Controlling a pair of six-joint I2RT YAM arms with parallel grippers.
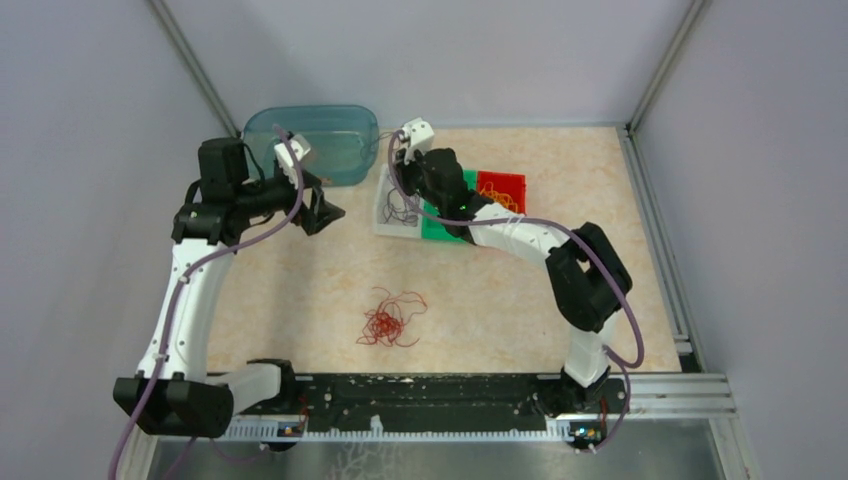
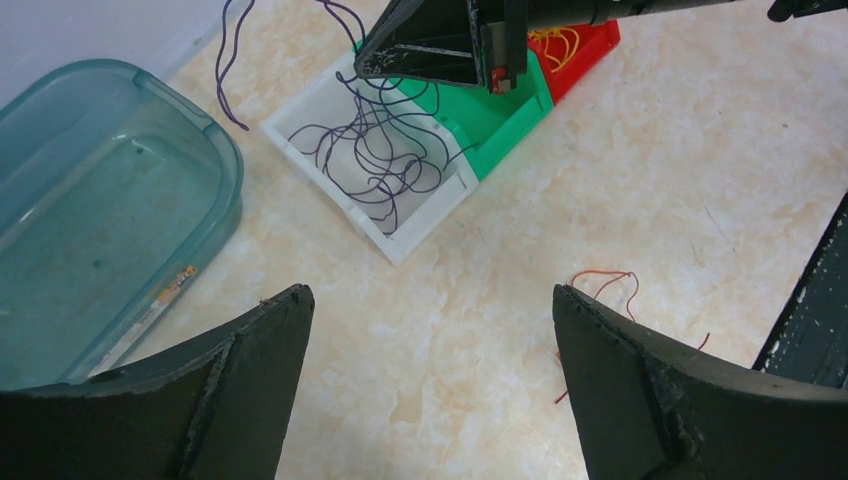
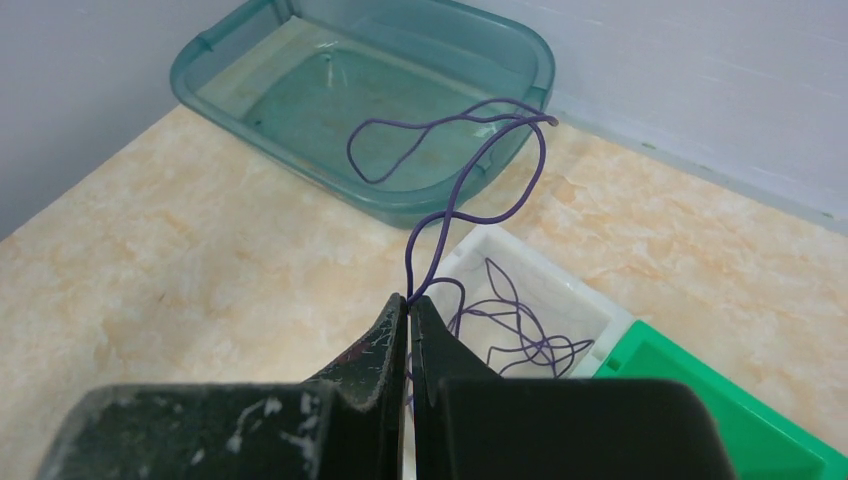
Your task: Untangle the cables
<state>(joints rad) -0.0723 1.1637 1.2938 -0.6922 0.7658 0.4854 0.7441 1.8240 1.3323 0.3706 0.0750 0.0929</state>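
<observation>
Currently the right gripper (image 3: 408, 302) is pinching a purple cable (image 3: 448, 208) above the white bin (image 3: 590, 300) — the left gripper (image 2: 430, 300) is hanging wide, empty, near the teal tub (image 2: 228, 170). Tangled red cables (image 1: 386, 323) are lying mid-table.

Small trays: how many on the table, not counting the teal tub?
3, in a row: white tray holding purple wires, nearest the teal tub; green tray in the middle; red tray with yellow wires beyond it. The right arm overhangs them, so another may be hidden.
</observation>
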